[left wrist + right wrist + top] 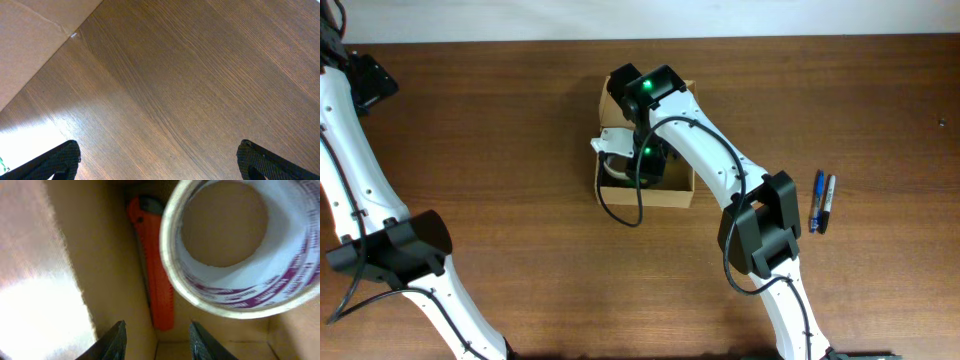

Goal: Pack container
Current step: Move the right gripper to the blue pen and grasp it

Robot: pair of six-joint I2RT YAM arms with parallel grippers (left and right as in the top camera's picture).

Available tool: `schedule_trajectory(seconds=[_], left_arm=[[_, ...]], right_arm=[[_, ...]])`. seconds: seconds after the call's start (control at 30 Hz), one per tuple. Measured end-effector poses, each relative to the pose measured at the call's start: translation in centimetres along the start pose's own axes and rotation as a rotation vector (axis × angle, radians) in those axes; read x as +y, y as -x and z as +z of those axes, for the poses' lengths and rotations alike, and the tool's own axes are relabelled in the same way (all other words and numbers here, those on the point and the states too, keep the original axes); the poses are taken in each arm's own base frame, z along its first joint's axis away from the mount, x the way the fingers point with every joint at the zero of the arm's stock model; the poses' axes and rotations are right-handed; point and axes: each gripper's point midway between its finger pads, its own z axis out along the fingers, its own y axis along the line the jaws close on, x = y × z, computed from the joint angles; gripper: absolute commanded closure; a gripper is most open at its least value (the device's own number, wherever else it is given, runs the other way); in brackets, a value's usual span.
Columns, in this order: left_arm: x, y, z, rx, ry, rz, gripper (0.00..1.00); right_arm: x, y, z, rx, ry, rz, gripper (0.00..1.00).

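box (pixel 660 197) is sitting open near the middle of the counter (pixel 500 150), a bit toward the far edge. right arm (pixel 720 160) is reaching down into it from the near side and covering most of the opening in the overhead view. right claw (pixel 157 326) is hanging inside the box. Its fingers (pixel 119 340) are standing moderately apart and gripping nothing.

An orange knife (pixel 152 265) is lying along the box's inner wall, with its end showing in the gap between the fingers, untouched. A tape roll (pixel 210 292) with a white core and purple print is sitting just beside the knife and overlapping it in the wrist view. It's blurred, so I can't tell if they're touching.

left claw (pixel 159 147) is hovering over bare wood at the far-left corner, well apart from the box, wide open and empty.

Two pens (pixel 823 202) are lying side by side on the counter, well to the right of the box.
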Motion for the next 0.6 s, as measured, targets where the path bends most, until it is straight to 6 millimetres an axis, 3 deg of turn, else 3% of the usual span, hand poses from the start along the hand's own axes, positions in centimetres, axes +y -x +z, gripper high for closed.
schedule_trajectory(seconds=[0.13,0.2,0.33,0.4,0.47,0.53,0.6], left_arm=[[0.0,0.0,0.0,0.000,0.000,0.000,0.00],[0.0,0.0,0.0,0.000,0.000,0.000,0.00],[0.0,0.0,0.0,0.000,0.000,0.000,0.00],[0.0,0.0,0.0,0.000,0.000,0.000,0.00],[0.0,0.0,0.0,0.000,0.000,0.000,0.00],[0.0,0.0,0.0,0.000,0.000,0.000,0.00],[0.0,0.0,0.0,0.000,0.000,0.000,0.00]], right_arm=[[-1.5,0.7,-0.7,-0.030,-0.078,0.068,0.37],[-2.5,1.0,-2.1,-0.058,-0.146,0.109,0.33],[-4.3,0.3,-9.2,-0.177,-0.326,0.236,0.32],[-4.9,-1.6,-14.2,-0.255,-0.412,0.314,0.32],[-5.7,-4.7,-19.5,-0.331,-0.514,0.414,0.32],[-6.4,-8.8,-24.1,-0.391,-0.625,0.537,0.32],[-6.7,-13.5,-27.3,-0.420,-0.711,0.676,0.32]])
